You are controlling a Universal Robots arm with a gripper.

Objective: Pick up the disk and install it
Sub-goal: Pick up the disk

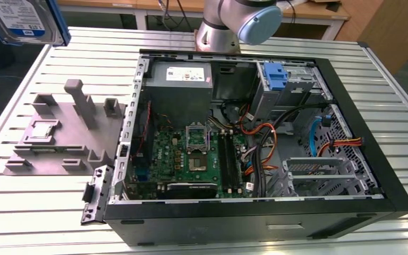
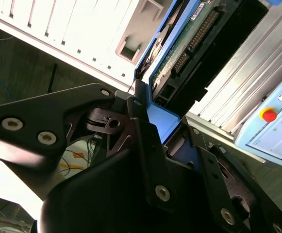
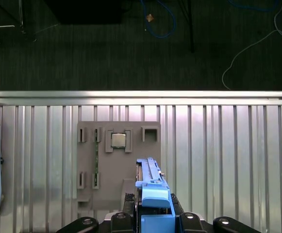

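**Exterior view:** The disk (image 1: 21,20) is seen held aloft at the exterior view's top left, clear of the slatted table (image 1: 41,212) and well apart from the open computer case (image 1: 261,226). A grey fixture (image 1: 62,138) is noted on the table just beside the case.

**Second wrist view:** The gripper (image 2: 162,121) is found clenched on the disk's blue carrier, with the black fingers (image 2: 143,136) pressed against its edge.

**First wrist view:** The disk (image 3: 153,191) is seen edge-on, gripped above the grey fixture (image 3: 116,162).
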